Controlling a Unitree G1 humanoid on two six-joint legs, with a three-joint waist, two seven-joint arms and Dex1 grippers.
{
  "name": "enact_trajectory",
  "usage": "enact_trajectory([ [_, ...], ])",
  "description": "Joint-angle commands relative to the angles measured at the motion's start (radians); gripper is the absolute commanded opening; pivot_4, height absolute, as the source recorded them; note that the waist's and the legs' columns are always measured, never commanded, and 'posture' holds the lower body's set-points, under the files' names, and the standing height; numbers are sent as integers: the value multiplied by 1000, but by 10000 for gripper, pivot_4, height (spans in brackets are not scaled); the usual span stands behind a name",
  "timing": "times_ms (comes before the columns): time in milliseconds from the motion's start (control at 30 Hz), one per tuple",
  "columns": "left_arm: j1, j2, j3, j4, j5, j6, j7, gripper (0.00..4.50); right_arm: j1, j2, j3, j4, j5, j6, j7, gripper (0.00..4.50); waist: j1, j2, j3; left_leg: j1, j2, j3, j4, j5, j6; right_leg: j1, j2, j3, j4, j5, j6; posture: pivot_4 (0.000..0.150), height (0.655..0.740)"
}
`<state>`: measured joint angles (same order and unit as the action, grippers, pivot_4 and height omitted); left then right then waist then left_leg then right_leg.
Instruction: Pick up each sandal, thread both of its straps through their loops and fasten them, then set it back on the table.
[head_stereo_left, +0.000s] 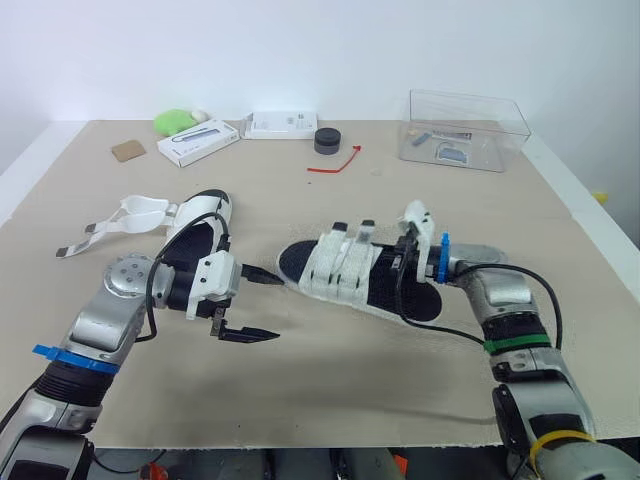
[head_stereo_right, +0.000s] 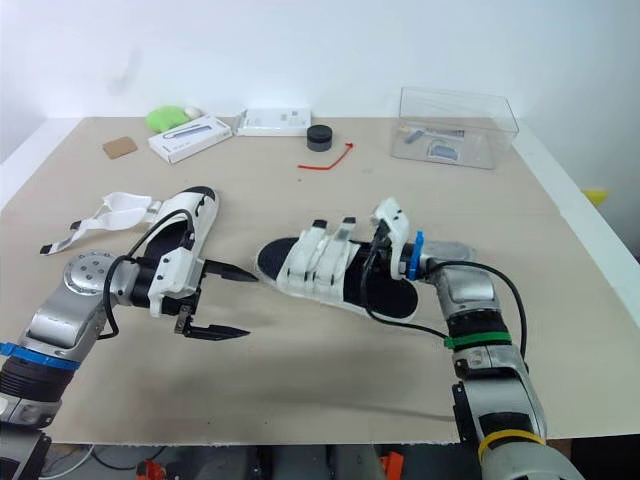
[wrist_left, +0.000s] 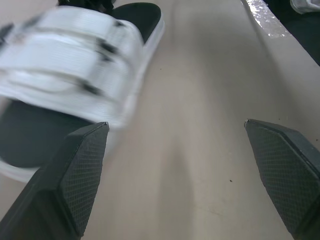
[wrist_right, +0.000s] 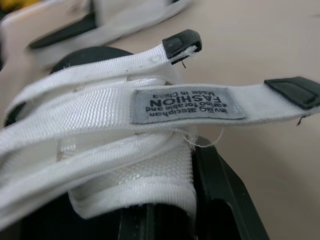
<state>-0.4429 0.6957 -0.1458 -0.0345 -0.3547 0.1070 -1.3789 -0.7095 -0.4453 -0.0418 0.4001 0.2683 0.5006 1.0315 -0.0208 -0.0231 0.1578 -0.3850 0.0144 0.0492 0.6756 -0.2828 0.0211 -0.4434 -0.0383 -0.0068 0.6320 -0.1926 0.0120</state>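
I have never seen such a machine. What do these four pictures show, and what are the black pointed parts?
This is a humanoid robot with two arms. Each arm ends in a claw of two black fingers. The two wide pictures come from cameras in its head, looking down on a table. The two close pictures come from cameras on its wrists. The left claw is open and holds nothing, beside the toe of a sandal. The right claw grips that sandal from the other side. A second sandal lies further left, straps spread open. Behind are a red cord and a clear box.
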Motion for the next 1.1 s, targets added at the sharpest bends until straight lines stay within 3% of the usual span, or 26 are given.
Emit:
enact_trajectory([
  [33,-2,-5,22,-36,-12,1,26,45000,-7,-1,-169,-138,28,85,-280,17,0,0,0,0,0,0,0,0,0,0,0,0,0,0,0,1500,7400],
  [133,2,-26,22,-51,-21,25,59,45000,-2,41,-286,-172,-14,131,-589,17,0,0,0,0,-1,0,0,0,0,0,-1,0,0,1,1,1500,7400],
  [267,-3,-58,8,-63,-22,51,94,45000,35,85,-342,-208,-62,149,-827,17,0,0,0,-1,-1,0,0,0,0,0,-1,1,0,1,1,1500,7400],
  [467,-8,-84,-5,-57,-1,44,112,45000,60,109,-351,-182,-46,156,-908,17,-3,0,0,0,-1,2,0,0,0,-1,0,4,0,1,2,1500,7400],
  [633,-4,-89,-9,-62,5,49,127,45000,93,110,-323,-206,-55,137,-912,22738,-3,0,0,0,-2,2,0,1,0,0,0,4,0,2,3,1500,7400],
  [767,10,-95,0,-88,-4,91,174,45000,151,82,-278,-298,-42,169,-858,37574,-3,0,0,0,-1,2,0,0,0,0,0,4,-1,2,3,1500,7400],
  [800,10,-101,8,-98,-15,115,195,45000,172,66,-264,-332,-29,182,-821,44058,-2,0,0,-1,-1,2,0,0,1,0,0,4,-1,2,3,1500,7400],
  [1100,40,-151,87,-184,-32,341,473,45000,424,-241,-274,-571,115,154,-379,44631,0,0,0,0,-3,2,2,-1,2,1,-1,3,-2,2,6,1500,7400],
])
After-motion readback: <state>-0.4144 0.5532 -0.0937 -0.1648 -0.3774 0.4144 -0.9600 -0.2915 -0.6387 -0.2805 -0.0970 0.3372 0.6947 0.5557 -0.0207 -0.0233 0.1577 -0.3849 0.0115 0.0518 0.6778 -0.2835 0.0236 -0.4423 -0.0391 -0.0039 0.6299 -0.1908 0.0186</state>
